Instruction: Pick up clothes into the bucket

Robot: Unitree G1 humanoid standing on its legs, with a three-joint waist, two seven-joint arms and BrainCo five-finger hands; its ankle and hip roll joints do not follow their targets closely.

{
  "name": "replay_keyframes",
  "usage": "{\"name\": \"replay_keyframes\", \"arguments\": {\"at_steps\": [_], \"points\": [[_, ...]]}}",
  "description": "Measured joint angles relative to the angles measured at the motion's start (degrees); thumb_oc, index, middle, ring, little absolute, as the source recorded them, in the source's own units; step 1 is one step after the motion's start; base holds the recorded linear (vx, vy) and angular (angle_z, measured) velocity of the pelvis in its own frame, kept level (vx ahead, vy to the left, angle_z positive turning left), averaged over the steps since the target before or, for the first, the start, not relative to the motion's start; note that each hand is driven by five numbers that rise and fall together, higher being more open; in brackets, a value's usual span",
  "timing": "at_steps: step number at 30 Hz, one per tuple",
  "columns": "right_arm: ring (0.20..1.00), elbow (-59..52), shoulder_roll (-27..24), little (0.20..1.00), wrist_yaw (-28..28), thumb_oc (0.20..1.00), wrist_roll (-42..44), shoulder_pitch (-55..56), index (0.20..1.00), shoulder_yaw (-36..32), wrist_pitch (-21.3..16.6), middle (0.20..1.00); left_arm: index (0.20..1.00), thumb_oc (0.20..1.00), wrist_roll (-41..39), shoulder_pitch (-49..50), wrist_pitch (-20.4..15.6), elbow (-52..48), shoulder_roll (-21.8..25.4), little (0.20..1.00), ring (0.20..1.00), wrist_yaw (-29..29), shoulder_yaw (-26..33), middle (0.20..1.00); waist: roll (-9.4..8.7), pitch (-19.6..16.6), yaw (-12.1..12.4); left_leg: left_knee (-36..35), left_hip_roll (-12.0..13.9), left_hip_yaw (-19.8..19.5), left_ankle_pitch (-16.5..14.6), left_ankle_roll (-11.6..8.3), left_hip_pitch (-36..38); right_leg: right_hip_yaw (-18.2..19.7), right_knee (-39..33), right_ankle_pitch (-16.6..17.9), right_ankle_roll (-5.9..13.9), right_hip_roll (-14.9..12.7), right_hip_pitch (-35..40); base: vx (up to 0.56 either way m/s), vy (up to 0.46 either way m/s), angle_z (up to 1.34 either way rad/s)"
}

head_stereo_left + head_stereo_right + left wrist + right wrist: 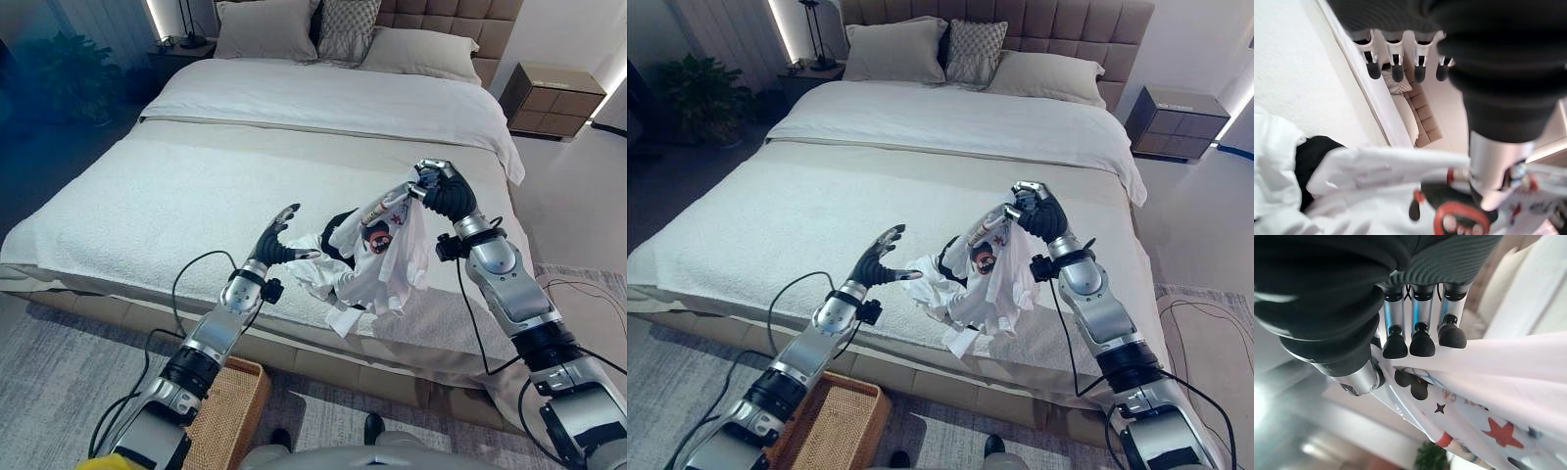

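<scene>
A white printed shirt (384, 257) hangs above the near edge of the bed, lifted by my right hand (443, 192), whose fingers (1415, 340) are curled and pinch its top. The rest of the clothes pile (942, 279), white with a dark garment (1312, 156) in it, lies on the bed below. My left hand (276, 242) hovers just left of the pile with fingers (1396, 68) straight and spread, holding nothing. A wicker basket (227, 403) stands on the floor under my left arm.
The large bed (196, 186) with a white cover spreads ahead, pillows (323, 29) at its head. A nightstand (549, 98) stands at the far right, another with a lamp (191, 39) at the far left. A grey rug (59, 362) covers the floor.
</scene>
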Motion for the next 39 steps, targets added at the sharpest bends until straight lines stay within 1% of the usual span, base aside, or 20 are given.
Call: {"name": "replay_keyframes", "arguments": {"at_steps": [2, 6, 9, 11, 13, 17, 20, 26, 31, 32, 33, 34, 35, 37, 39], "points": [[0.200, -2.3, -0.3, 0.200, 0.1, 0.200, 1.2, -0.5, 0.200, 0.2, -0.1, 0.200, 1.000, 1.000, 0.0, -0.2, 0.2, 0.1, -0.4, 1.000, 1.000, -0.1, -1.2, 1.000, 0.31, -0.6, 0.0, -0.2, 0.0, 0.0, 0.0, 0.01, 0.1, 0.0, 0.0, 0.0, -0.02, 0.0, 0.0, 0.00, 0.000, 0.00], [0.200, -3.5, -0.4, 0.200, 0.6, 0.200, 3.9, -3.2, 0.200, 1.2, -0.1, 0.200, 1.000, 1.000, 2.2, -0.3, 0.3, 0.5, -1.7, 1.000, 1.000, -0.4, -1.9, 1.000, 0.69, -1.1, -1.2, -0.2, 0.0, -0.1, 0.1, 0.05, 0.5, -0.1, 0.0, 0.0, -0.02, 0.0, 0.5, 0.00, 0.000, 0.00], [0.200, -4.7, -0.6, 0.200, 0.7, 0.200, 6.0, -3.7, 0.200, 1.3, -0.1, 0.200, 1.000, 1.000, 2.4, -2.0, 0.4, 2.1, -2.1, 1.000, 1.000, -0.4, -3.9, 1.000, 0.81, -1.3, -1.5, -0.3, 0.0, -0.1, 0.1, 0.06, 0.7, -0.1, 0.0, 0.0, -0.02, 0.0, 0.7, 0.00, 0.000, 0.00], [0.200, -5.6, -0.6, 0.200, 0.8, 0.200, 6.7, -3.8, 0.200, 1.3, -0.1, 0.200, 1.000, 1.000, 2.6, -2.6, 0.5, 2.8, -2.4, 1.000, 1.000, -0.5, -4.0, 1.000, 0.81, -1.3, -1.5, -0.3, 0.0, -0.1, 0.1, 0.06, 0.9, -0.1, 0.0, 0.0, -0.02, 0.0, 0.8, 0.00, 0.000, 0.00], [0.200, -7.9, -1.3, 0.200, 0.8, 0.200, 7.8, -3.8, 0.200, 1.5, -0.1, 0.200, 1.000, 1.000, 4.5, -4.2, 1.3, 4.3, -3.3, 1.000, 1.000, -0.4, -4.8, 1.000, 0.92, -1.4, -1.7, -0.4, 0.0, -0.1, 0.1, 0.11, 0.9, -0.1, 0.0, 0.0, -0.03, 0.0, 0.8, 0.00, 0.000, 0.00], [0.200, -9.1, -1.4, 0.200, 1.3, 0.200, 10.0, -4.8, 0.200, 3.3, -0.2, 0.200, 1.000, 1.000, 4.7, -4.8, 1.6, 7.2, -5.3, 1.000, 1.000, -0.3, -5.4, 1.000, 0.98, -1.6, -2.4, -0.5, -0.1, -0.1, 0.1, 0.12, 1.0, -0.1, 0.0, 0.0, -0.03, 0.0, 0.8, 0.00, 0.000, 0.00], [0.200, -10.3, -1.3, 0.200, 1.9, 0.200, 12.5, -4.8, 0.200, 3.8, -0.2, 0.200, 1.000, 1.000, 4.6, -4.8, 2.7, 9.0, -7.2, 1.000, 1.000, -0.3, -5.6, 1.000, 0.93, -1.7, -2.6, -0.5, -0.1, -0.1, 0.1, 0.13, 1.0, -0.1, 0.0, 0.0, -0.03, 0.0, 0.9, 0.00, 0.000, 0.00], [0.200, -11.1, -1.3, 0.200, 2.9, 0.200, 17.9, -4.8, 0.200, 4.6, -0.2, 0.200, 1.000, 1.000, 1.6, -4.8, 2.7, 8.9, -8.2, 1.000, 1.000, -1.6, -5.7, 1.000, 0.90, -1.7, -2.9, -0.5, -0.4, -0.1, 0.1, 0.13, 1.0, -0.1, 0.1, 0.0, -0.03, 0.0, 0.8, 0.00, 0.000, 0.00], [0.200, -12.2, -1.4, 0.200, 4.2, 0.200, 21.1, -4.8, 0.200, 6.1, 0.0, 0.200, 1.000, 1.000, -5.0, -4.9, 3.8, 8.7, -8.2, 1.000, 1.000, -3.6, -7.8, 1.000, 0.86, -1.7, -2.9, -0.5, -0.4, -0.1, 0.1, 0.13, 1.0, -0.1, 0.1, 0.0, -0.03, -0.1, 0.9, 0.00, 0.000, 0.00], [0.200, -12.4, -1.4, 0.200, 4.3, 0.200, 21.8, -4.8, 0.200, 6.3, 0.0, 0.200, 0.871, 0.871, -6.8, -4.9, 4.0, 8.7, -8.7, 0.871, 0.871, -4.2, -8.1, 0.871, 0.82, -1.8, -2.9, -0.5, -0.4, -0.1, 0.1, 0.13, 1.0, -0.1, 0.0, 0.0, -0.02, -0.1, 0.8, 0.00, 0.000, 0.00], [0.200, -12.4, -1.4, 0.200, 4.4, 0.200, 22.0, -4.8, 0.200, 6.5, 0.0, 0.200, 0.705, 0.705, -7.8, -4.9, 4.0, 8.7, -9.1, 0.705, 0.705, -4.5, -8.5, 0.705, 0.78, -1.8, -3.0, -0.5, -0.4, -0.1, 0.1, 0.13, 1.0, -0.1, 0.0, 0.0, -0.02, -0.1, 0.8, 0.00, 0.000, 0.00], [0.200, -12.4, -1.4, 0.200, 4.5, 0.200, 22.3, -4.8, 0.200, 6.8, 0.0, 0.200, 0.282, 0.282, -9.4, -4.9, 4.1, 8.1, -8.6, 0.282, 0.282, -5.0, -9.6, 0.282, 0.77, -1.8, -2.9, -0.5, -0.4, -0.1, 0.1, 0.14, 1.0, -0.1, 0.1, 0.0, -0.02, -0.1, 0.8, 0.00, 0.000, 0.00], [0.200, -12.4, -1.4, 0.200, 4.6, 0.200, 22.3, -4.8, 0.200, 6.9, 0.0, 0.200, 0.200, 0.200, -9.7, -4.9, 4.1, 7.7, -8.5, 0.200, 0.200, -5.3, -10.1, 0.200, 0.77, -1.8, -3.0, -0.5, -0.4, -0.1, 0.1, 0.14, 1.0, -0.1, 0.0, 0.0, -0.02, -0.1, 0.8, 0.00, 0.000, 0.00], [0.200, -12.4, -1.4, 0.200, 4.6, 0.200, 22.3, -4.8, 0.200, 7.1, 0.0, 0.200, 0.200, 0.200, -10.4, -5.0, 4.2, 6.1, -8.3, 0.200, 0.200, -5.8, -10.7, 0.200, 0.76, -1.8, -3.0, -0.5, -0.4, -0.1, 0.1, 0.14, 1.0, 0.0, 0.1, 0.0, -0.02, -0.1, 0.8, 0.00, 0.000, 0.00], [0.200, -12.4, -1.4, 0.200, 4.6, 0.200, 22.3, -4.8, 0.200, 7.0, 0.0, 0.200, 0.200, 0.200, -14.0, -4.9, 4.3, 5.1, -8.4, 0.200, 0.200, -6.2, -11.0, 0.200, 0.70, -1.8, -3.0, -0.5, -0.3, -0.1, 0.1, 0.14, 1.0, 0.0, 0.1, 0.0, -0.02, -0.1, 0.8, 0.00, 0.000, 0.00]]}}
